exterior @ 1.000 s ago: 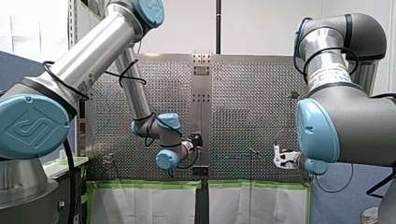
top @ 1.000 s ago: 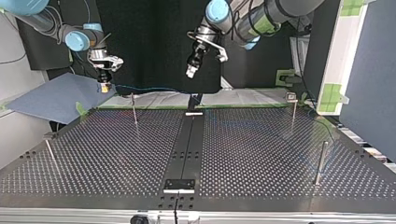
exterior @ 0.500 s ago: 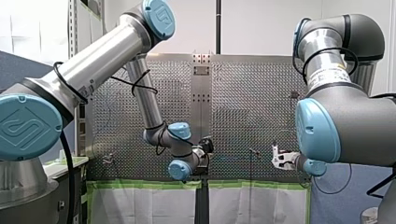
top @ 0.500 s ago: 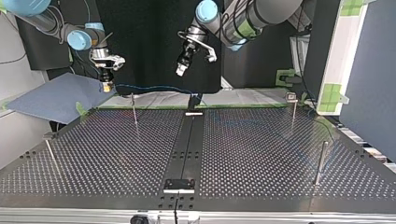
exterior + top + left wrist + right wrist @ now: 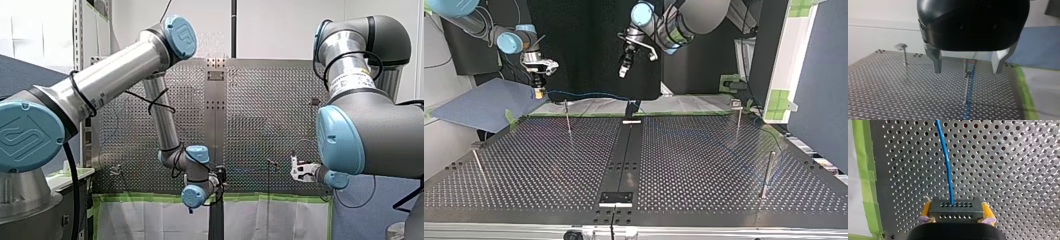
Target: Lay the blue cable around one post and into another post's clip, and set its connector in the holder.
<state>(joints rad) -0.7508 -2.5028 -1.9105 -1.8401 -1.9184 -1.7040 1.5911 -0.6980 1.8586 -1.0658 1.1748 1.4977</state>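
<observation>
My right gripper [image 5: 957, 210] is shut on a dark connector block [image 5: 955, 205] between its yellow pads [image 5: 926, 209]. The blue cable [image 5: 946, 157] leaves the block and runs ahead over the perforated table. In the top view my right gripper [image 5: 539, 91] hangs at the far left edge, and the cable [image 5: 589, 93] stretches from it toward the middle. My left gripper [image 5: 623, 71] hovers open above the far middle, holding nothing. In the left wrist view its metal fingers [image 5: 936, 61] stand wide apart, and below the gap a thin post [image 5: 966, 82] stands with the cable [image 5: 969, 100] beside it.
Thin posts stand on the table [image 5: 704, 165]: one far left [image 5: 567, 117], one near left [image 5: 478, 165], one far right [image 5: 738, 117], one near right [image 5: 768, 172]. A black strip [image 5: 624, 160] runs down the middle. Green tape [image 5: 865, 170] edges the table.
My left arm has swung toward the front view's right and lower, its gripper now over the table's far middle edge. My right gripper and the connector have hardly moved.
</observation>
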